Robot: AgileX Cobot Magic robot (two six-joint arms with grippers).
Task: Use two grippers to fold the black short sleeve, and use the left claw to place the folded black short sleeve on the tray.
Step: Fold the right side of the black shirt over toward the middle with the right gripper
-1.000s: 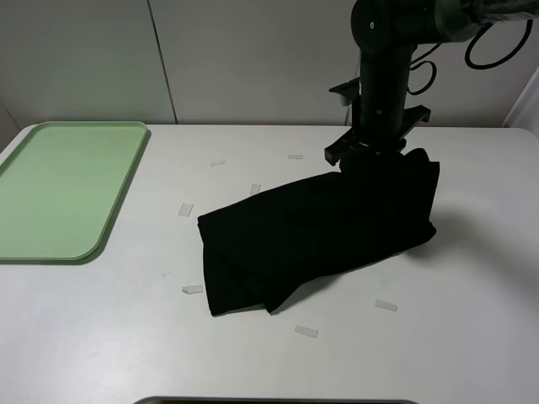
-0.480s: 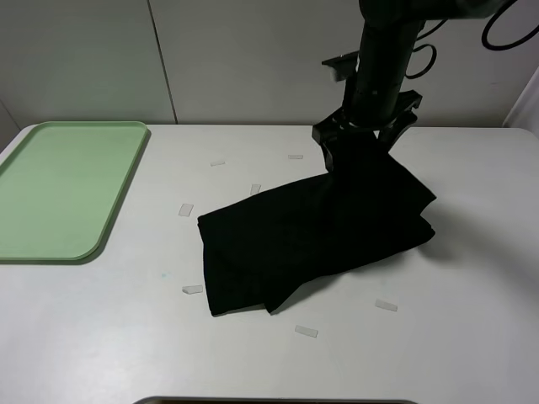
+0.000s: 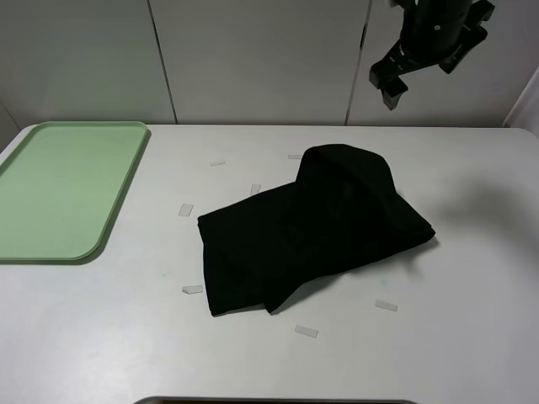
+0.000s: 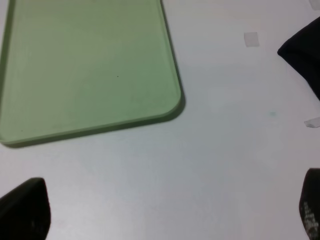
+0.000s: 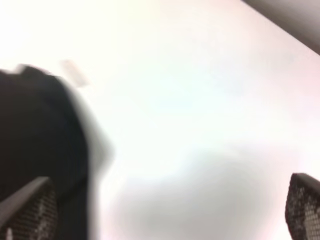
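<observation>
Lying bunched on the table point(image 3: 101, 337), well apart from the tray point(image 3: 59, 185), the shirt point(image 3: 320, 227) rests free as the right gripper point(image 3: 424, 59) hangs above it, fingers spread wide; the left gripper point(image 4: 165, 210), likewise parted, hovers near the tray.

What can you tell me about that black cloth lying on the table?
The black short sleeve is soft, matt black fabric, folded over itself into a loose bundle with layered edges at its near left corner. Its far side bulges up in a rounded hump. No print shows. It lies on the white table, near its middle, well apart from the green tray. Nothing grips it; small clear tape marks dot the table around it.
</observation>
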